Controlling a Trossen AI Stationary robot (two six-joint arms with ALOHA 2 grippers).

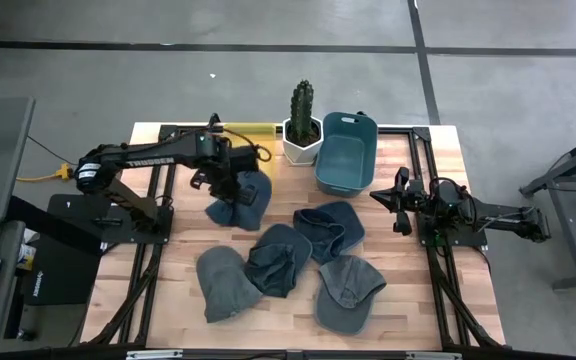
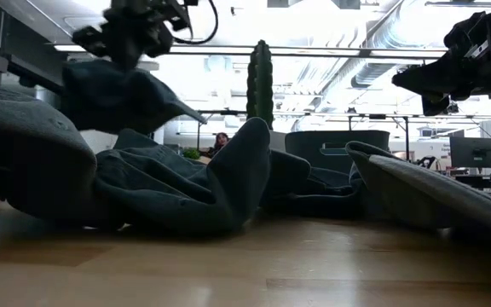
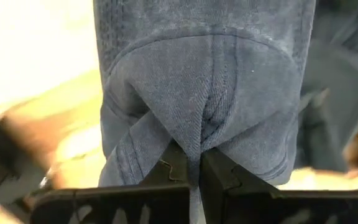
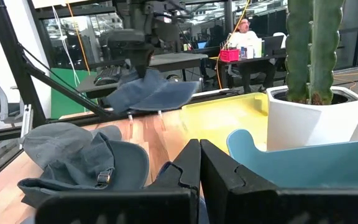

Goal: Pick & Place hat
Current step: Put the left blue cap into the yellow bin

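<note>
My left gripper (image 1: 230, 181) hangs over the table's far left part, shut on a blue denim hat (image 1: 242, 201). The low view shows that hat (image 2: 113, 94) below the gripper (image 2: 135, 34), and the right wrist view shows it (image 4: 151, 92) lifted off the wood. Several more blue-grey hats lie flat on the table, among them one (image 1: 222, 284), one (image 1: 279, 260) and one (image 1: 349, 292). A teal bin (image 1: 345, 152) stands at the far edge. My right gripper (image 1: 400, 200) waits shut at the table's right side, touching nothing. My left gripper pinches a bunched fold of the hat's crown (image 3: 196, 149) between its two fingers (image 3: 174, 169), coming from above and pointing down. How many layers are in the fold cannot be told. The hat hangs below the fingers, lifted clear of the table, its brim (image 4: 169, 93) sticking out sideways.
A cactus in a white pot (image 1: 303, 131) stands at the far edge, just left of the teal bin, with a yellow object (image 1: 251, 128) beside it. Bare wood (image 1: 438, 290) lies along the table's near right. A person sits far off in the room (image 4: 244, 28).
</note>
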